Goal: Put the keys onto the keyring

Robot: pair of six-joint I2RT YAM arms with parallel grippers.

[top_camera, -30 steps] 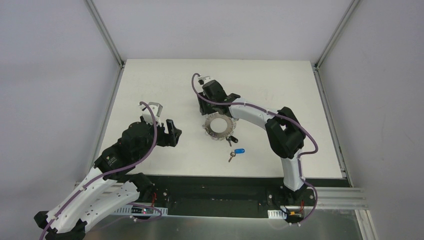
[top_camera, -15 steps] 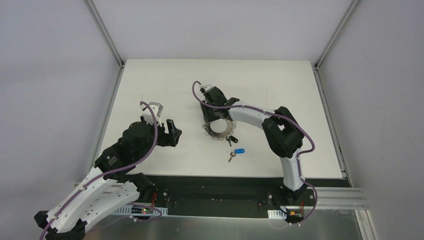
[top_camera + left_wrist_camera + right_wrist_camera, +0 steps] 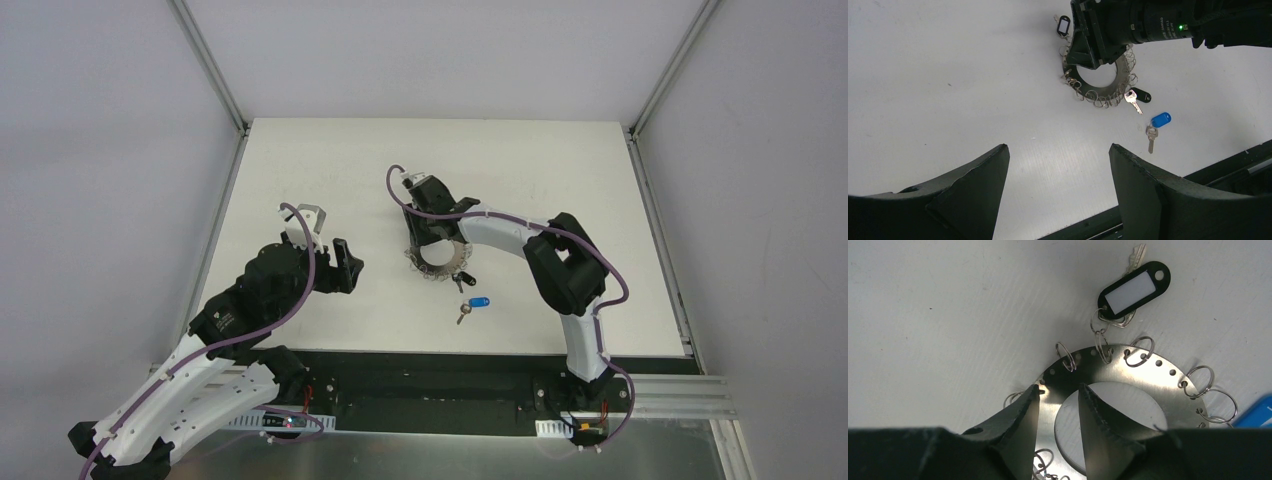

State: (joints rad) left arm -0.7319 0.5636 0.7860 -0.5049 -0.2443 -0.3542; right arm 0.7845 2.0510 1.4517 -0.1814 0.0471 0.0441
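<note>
The keyring (image 3: 441,264) is a flat silvery ring with many small wire loops, lying mid-table. It also shows in the left wrist view (image 3: 1100,94) and the right wrist view (image 3: 1128,371). My right gripper (image 3: 428,238) (image 3: 1060,387) is down on its far-left part, one finger outside the band and one in the hole, closed on the band. A black tag key (image 3: 1134,290) hangs on one loop. A black-capped key (image 3: 462,281) (image 3: 1142,95) lies at the ring's near edge. A blue-capped key (image 3: 478,302) (image 3: 1161,119) lies loose nearer me. My left gripper (image 3: 350,268) (image 3: 1058,150) is open and empty, left of the ring.
The white table (image 3: 300,180) ends in a black front rail (image 3: 430,365). Metal frame posts (image 3: 210,70) stand at the back corners. The right arm's links (image 3: 565,265) reach across right of the keys.
My right gripper has moved a little nearer me and down onto the keyring's far-left band. The left arm and the loose keys have not moved.
</note>
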